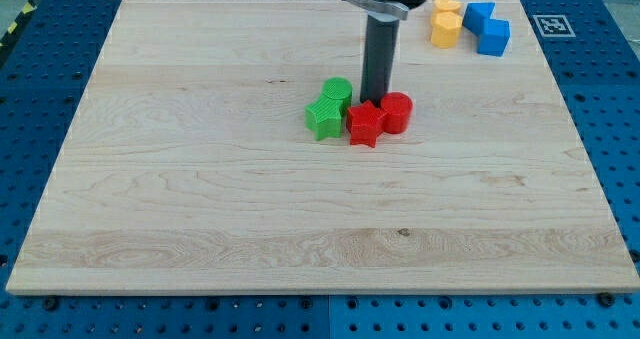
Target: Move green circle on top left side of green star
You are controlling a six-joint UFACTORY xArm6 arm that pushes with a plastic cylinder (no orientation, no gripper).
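Note:
The green circle (pixel 338 91) sits near the board's middle, touching the upper right of the green star (pixel 323 117). A red star (pixel 365 124) lies just right of the green star, with a red circle (pixel 397 112) touching its right side. My tip (pixel 375 101) stands at the end of the dark rod, just behind the red star, between the green circle on its left and the red circle on its right.
The wooden board (pixel 200 179) lies on a blue pegboard table. At the view's top right a yellow block pair (pixel 446 23) and a blue block pair (pixel 488 27) lie close together. A marker tag (pixel 552 24) sits beyond the board's right corner.

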